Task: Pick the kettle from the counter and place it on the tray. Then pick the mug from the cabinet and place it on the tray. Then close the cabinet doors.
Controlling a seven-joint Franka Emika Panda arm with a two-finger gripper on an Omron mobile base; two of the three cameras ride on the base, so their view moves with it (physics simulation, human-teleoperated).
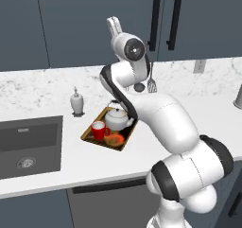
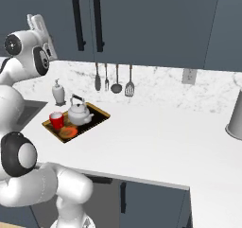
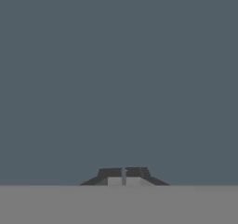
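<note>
On the white counter (image 1: 56, 87) lies the golden-rimmed tray (image 1: 121, 142) (image 2: 100, 112). The silvery kettle (image 1: 117, 119) (image 2: 79, 114) and the red mug (image 1: 99, 130) (image 2: 56, 120) stand upright on it, side by side. Above them, both dark blue-grey cabinet doors (image 1: 94, 23) (image 2: 142, 23) lie flush, their black bar handles (image 1: 155, 21) (image 2: 78, 20) close together. My gripper (image 3: 123, 173) (image 1: 113, 26) is raised in front of the left door. It is shut with nothing in it, and its tips face the flat panel (image 3: 119, 79) close up.
A dark sink basin (image 1: 28, 146) is set into the counter left of the tray, with a white dispenser bottle (image 1: 77, 101) behind it. Utensils (image 2: 116, 80) hang on the marble backsplash. A grey container (image 2: 235, 118) stands at the far right.
</note>
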